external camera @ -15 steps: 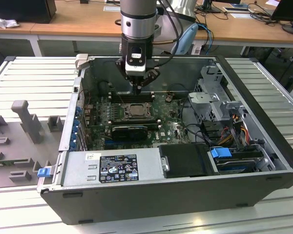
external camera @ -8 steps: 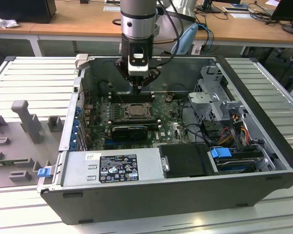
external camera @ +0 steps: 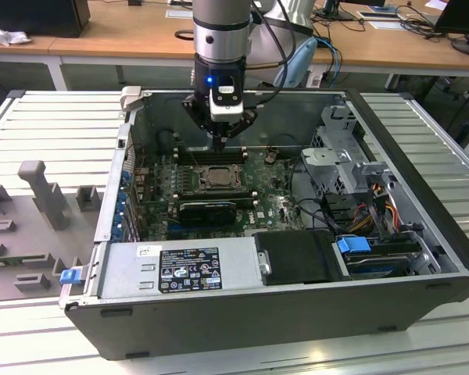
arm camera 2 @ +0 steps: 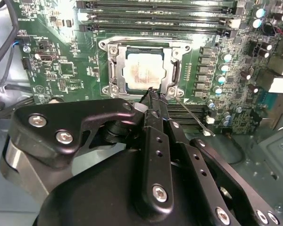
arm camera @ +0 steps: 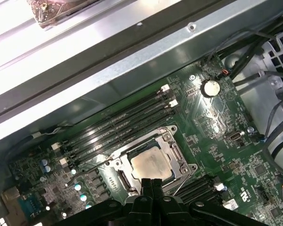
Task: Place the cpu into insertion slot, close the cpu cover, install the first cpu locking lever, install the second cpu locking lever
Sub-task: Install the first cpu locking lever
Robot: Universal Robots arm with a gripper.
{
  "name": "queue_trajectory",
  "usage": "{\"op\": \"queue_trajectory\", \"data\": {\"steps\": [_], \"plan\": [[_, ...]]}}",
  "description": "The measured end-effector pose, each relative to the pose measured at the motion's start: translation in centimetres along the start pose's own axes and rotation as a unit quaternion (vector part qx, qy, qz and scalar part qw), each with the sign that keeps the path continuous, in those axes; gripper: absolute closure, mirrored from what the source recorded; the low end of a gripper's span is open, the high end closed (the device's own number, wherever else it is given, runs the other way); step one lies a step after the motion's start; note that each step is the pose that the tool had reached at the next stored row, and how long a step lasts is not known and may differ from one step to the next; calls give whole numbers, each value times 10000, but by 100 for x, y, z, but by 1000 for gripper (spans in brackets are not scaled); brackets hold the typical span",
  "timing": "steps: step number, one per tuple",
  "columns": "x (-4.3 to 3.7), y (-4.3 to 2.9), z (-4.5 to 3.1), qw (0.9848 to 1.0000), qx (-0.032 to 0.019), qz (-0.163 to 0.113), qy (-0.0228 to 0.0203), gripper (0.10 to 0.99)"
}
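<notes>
The cpu (arm camera 2: 141,70) and cpu cover (arm camera 2: 176,73) are down. A locking lever (arm camera 2: 193,115) sits just beside the fingertips, needing a downward press. In the exterior view the clenched gripper (external camera: 219,148) sits at twelve o'clock of the insertion slot (external camera: 199,178).

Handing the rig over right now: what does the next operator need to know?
Pincer: shut, nothing seen in it, tip at a corner of the slot.
Cpu: seated in the slot, with the cover lying flat over it.
Done: cpu placed; cover looks closed.
Left: the levers. One lever sticks out unlatched beside the slot; I cannot tell the state of the other.
</notes>
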State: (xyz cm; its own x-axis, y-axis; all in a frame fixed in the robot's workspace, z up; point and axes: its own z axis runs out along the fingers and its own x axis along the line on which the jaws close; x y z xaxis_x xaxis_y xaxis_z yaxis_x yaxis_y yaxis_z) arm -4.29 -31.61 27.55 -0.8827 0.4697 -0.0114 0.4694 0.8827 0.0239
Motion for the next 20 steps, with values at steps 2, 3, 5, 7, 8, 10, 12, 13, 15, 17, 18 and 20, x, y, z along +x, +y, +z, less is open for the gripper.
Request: {"op": "queue_trajectory", "data": {"steps": [2, 3, 5, 7, 8, 10, 12, 13, 15, 17, 18, 20], "plan": [[0, 0, 0, 10000, 0, -54, 1, 980], [0, 0, 0, 10000, -1, -99, 2, 980], [0, 0, 0, 9998, -2, -181, 4, 980], [0, 0, 0, 9996, -3, -281, 7, 980], [0, 0, 0, 9995, -4, -331, 8, 980], [0, 0, 0, 9989, -5, -477, 11, 980], [0, 0, 0, 9983, -7, -576, 14, 980], [0, 0, 0, 9979, -8, -650, 16, 980], [0, 0, 0, 9972, -9, -744, 18, 980], [0, 0, 0, 9959, -10, -900, 21, 980], [0, 0, 0, 9949, -11, -1008, 24, 980], [0, 0, 0, 9930, -14, -1181, 28, 980]]}}
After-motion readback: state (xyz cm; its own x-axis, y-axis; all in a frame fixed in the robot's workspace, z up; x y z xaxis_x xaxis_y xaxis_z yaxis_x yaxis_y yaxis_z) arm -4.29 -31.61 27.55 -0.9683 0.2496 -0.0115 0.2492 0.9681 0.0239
